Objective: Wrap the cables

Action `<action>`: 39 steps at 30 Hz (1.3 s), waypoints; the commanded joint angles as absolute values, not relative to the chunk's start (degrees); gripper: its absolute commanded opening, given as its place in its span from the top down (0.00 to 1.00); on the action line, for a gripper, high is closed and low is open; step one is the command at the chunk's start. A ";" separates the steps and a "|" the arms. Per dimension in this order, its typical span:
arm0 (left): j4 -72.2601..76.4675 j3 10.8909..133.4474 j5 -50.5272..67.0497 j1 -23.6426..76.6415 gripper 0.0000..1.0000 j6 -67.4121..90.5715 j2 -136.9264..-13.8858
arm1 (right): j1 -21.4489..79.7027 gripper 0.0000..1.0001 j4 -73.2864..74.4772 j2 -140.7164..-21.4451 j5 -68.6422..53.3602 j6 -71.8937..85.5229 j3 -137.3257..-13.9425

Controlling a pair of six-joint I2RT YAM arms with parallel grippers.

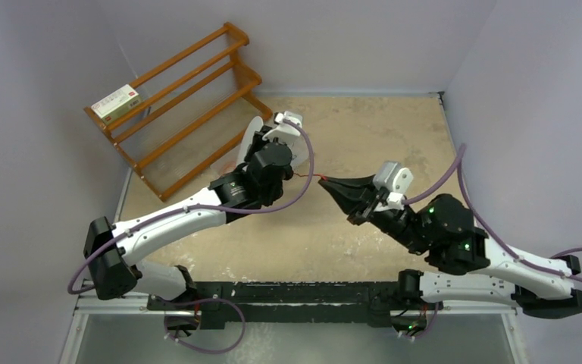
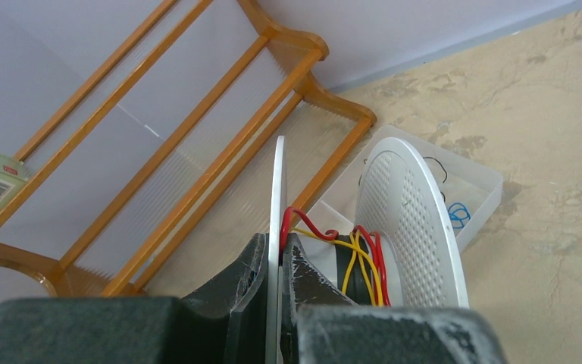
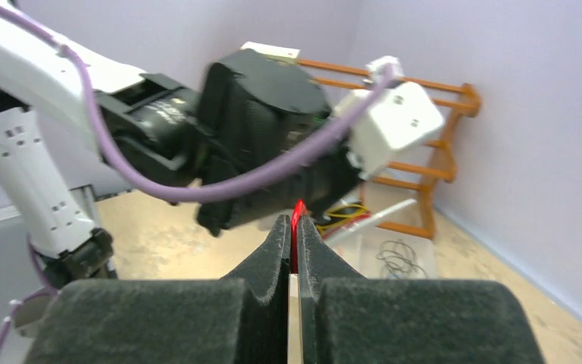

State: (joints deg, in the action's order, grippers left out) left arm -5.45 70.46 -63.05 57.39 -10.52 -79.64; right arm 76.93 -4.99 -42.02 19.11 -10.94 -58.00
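1. Where it leaves the reel, the red cable stretches over the middle of the surface to the right claw, which is pinched shut on it.
2. Red cable and yellow wire are wound on the reel's hub.
3. The left claw is clamped on one reel flange, near the far left corner.
4. Behind the reel lies a clear tray, just beside the wooden rack.

Right gripper pinched tight on red cable, which pokes up btwn the black pads. Just beyond: left arm, black wrist, w/ purple hose looping under it. Yellow wires and black cable coil lie further back, wooden rack by the wall.
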 commanded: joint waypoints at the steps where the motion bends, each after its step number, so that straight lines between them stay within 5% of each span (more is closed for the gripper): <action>1: -4.69 69.24 -63.56 57.22 1.00 -9.58 -74.11 | 77.26 1.00 -1.18 -40.16 28.03 -14.41 -64.06; 15: -9.76 62.74 -52.27 62.95 1.00 -16.24 -66.13 | 77.26 1.00 0.01 -41.18 34.83 -17.87 -71.48; 24: -19.93 61.44 -33.79 64.67 1.00 -13.45 -60.47 | 77.26 1.00 -1.66 -43.01 42.83 -20.57 -70.62; 39: -24.77 61.25 -11.25 64.95 1.00 -2.74 -36.23 | 77.17 1.00 -2.04 -42.51 49.30 -18.54 -63.81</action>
State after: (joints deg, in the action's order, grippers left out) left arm -25.06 57.89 -18.52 64.95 -7.03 -40.56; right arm 77.25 2.35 -43.90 45.15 -19.44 -66.00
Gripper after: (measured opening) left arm 0.045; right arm 0.011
